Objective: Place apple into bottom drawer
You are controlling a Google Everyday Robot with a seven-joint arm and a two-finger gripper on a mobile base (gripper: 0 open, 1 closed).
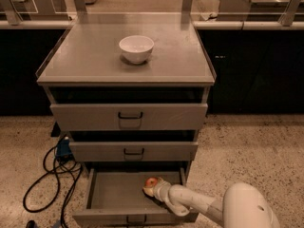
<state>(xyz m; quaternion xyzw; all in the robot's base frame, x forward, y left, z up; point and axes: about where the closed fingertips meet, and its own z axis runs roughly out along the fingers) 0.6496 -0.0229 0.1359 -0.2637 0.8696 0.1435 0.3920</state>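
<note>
The bottom drawer (114, 196) of the grey cabinet is pulled open, with a small black handle on its low front panel. The red apple (151, 182) with a yellowish patch sits inside it, toward the right back part. My gripper (151, 188) reaches into the drawer from the lower right on a white arm and is right at the apple, wrapped around its near side. The apple looks to be at or close to the drawer floor.
A white bowl (136, 48) stands on the cabinet top (85, 56). The top drawer (129, 117) and middle drawer (133, 151) are slightly ajar. Black cables (50, 175) lie on the speckled floor to the left. Dark counters run behind.
</note>
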